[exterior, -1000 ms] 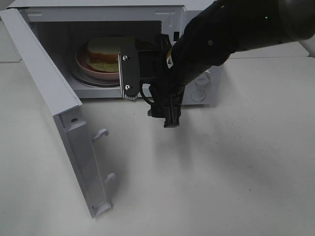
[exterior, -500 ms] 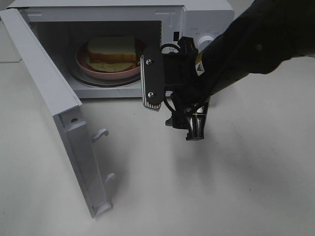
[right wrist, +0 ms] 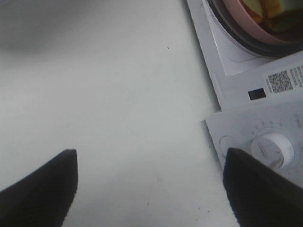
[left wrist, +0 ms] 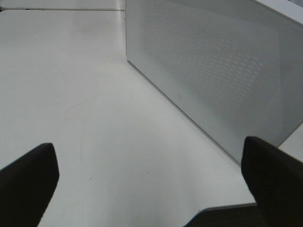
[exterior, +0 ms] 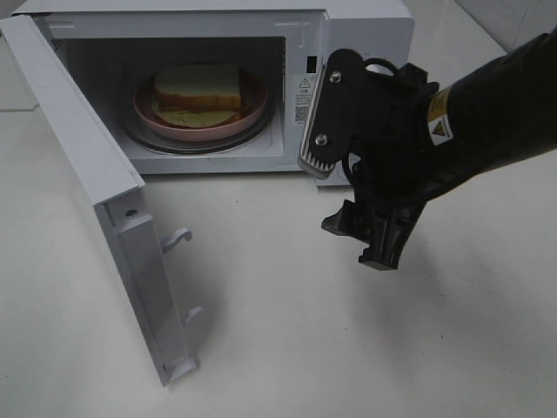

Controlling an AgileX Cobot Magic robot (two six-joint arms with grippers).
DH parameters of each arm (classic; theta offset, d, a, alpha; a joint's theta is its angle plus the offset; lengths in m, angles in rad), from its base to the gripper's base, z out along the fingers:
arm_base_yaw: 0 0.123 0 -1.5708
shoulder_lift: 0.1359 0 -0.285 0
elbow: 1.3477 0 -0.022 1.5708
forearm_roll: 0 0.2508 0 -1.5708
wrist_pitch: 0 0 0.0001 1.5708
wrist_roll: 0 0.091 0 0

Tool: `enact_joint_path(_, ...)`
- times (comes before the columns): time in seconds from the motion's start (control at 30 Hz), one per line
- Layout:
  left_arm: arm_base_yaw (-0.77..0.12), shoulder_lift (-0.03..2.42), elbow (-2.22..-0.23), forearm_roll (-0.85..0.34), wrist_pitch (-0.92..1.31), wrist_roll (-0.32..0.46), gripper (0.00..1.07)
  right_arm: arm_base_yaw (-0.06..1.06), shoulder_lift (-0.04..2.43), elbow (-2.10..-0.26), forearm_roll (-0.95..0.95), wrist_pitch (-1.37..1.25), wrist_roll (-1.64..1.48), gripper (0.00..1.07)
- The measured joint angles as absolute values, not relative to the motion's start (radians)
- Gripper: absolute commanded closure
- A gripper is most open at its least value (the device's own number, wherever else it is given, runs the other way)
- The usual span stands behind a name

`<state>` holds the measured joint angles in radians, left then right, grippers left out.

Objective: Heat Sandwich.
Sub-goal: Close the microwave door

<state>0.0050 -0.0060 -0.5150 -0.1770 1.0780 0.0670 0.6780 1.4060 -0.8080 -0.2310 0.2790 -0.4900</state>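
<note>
From above, I am holding my right claw (exterior: 346, 209) wide apart and empty in front of the microwave (exterior: 365, 22). The sandwich (exterior: 198, 91) is sitting on its pink plate (exterior: 148, 111) inside, with the door (exterior: 78, 148) open.

At my left wrist, my left claw (left wrist: 151, 189) is gaping, empty, beside the microwave's outer wall.

At my right wrist, the plate's rim is showing. The bread is looking soft and crushable, so I am judging the stiff rim the place to grip.

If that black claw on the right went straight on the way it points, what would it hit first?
Most likely the bare white table, just in front of the microwave. The right gripper points downward, open and empty, and nothing shows between it and the tabletop.
</note>
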Motion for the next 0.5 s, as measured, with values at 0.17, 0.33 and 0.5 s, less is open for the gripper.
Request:
enact_joint_path(0.17,0.005,-0.006,-0.515,-0.177,1.078,0.067,0.09,0.678,1.329,-0.789,-0.229,0.322,-0.311,0.23)
enact_joint_path(0.33,0.005,-0.006,-0.515,-0.177,1.078,0.067,0.09,0.678,1.285,-0.787,-0.228,0.367,-0.228,0.21)
enact_joint_path(0.5,0.005,-0.006,-0.515,-0.177,1.078,0.067,0.09,0.678,1.234,-0.787,-0.228,0.445,-0.129,0.22)
